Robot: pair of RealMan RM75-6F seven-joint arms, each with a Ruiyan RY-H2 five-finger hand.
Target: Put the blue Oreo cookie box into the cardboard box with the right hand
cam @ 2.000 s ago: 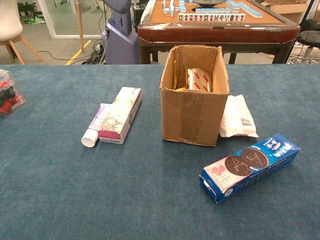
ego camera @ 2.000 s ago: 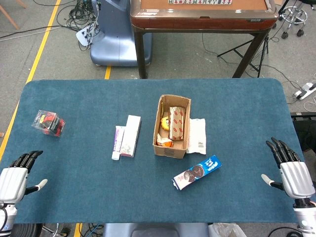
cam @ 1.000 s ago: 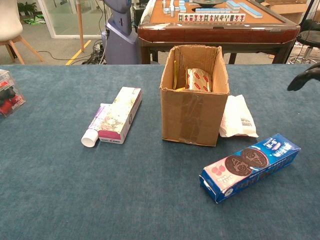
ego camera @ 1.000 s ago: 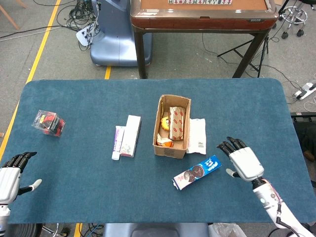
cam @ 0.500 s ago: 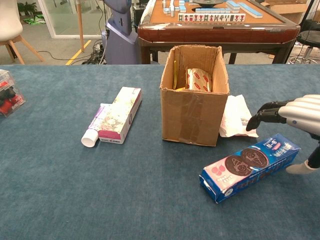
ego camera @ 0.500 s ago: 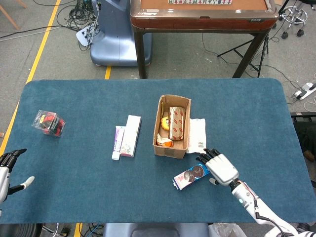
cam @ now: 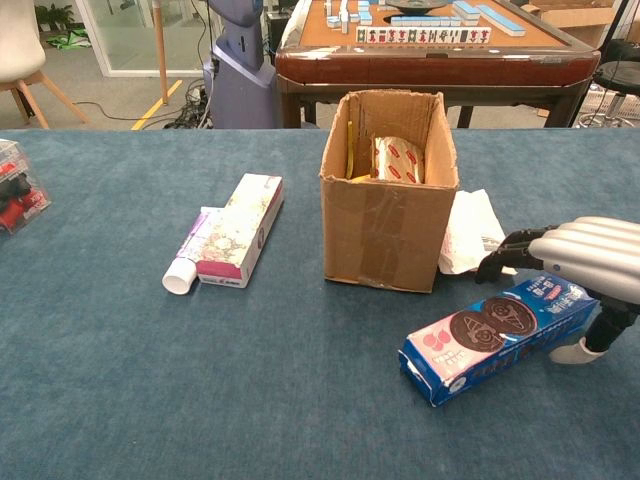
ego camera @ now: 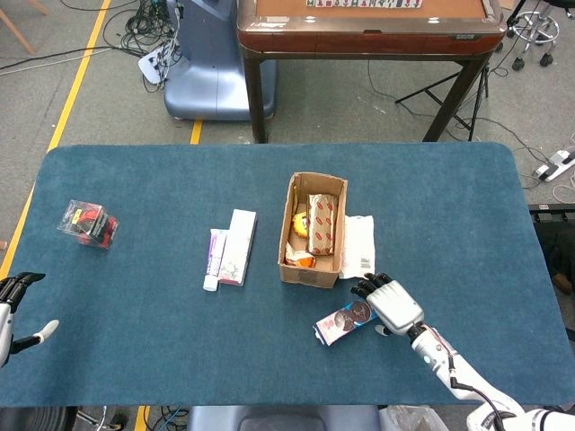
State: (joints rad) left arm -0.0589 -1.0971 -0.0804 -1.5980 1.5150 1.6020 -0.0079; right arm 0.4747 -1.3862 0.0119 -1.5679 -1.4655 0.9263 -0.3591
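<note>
Oreo box (ego camera: 358,313): flat on the surface near the front edge, just in front of the carton's right front corner.
Carton (cam: 385,232): upright mid-surface, open top (snack packs inside).
Right hand (cam: 585,258): over the Oreo box's right end, fingers (cam: 515,248) apart above it, thumb by its side; contact unclear.
Left hand (ego camera: 11,307): front-left corner, fingers apart, empty.

— What stands behind the blue felt-covered table (ego camera: 135,197)?
— A brown wooden mahjong table (ego camera: 368,27) on dark legs, over grey floor (ego camera: 81,99).
— Anything else?
— Yellow floor tape (ego camera: 76,81), tangled black cables (ego camera: 135,27).
</note>
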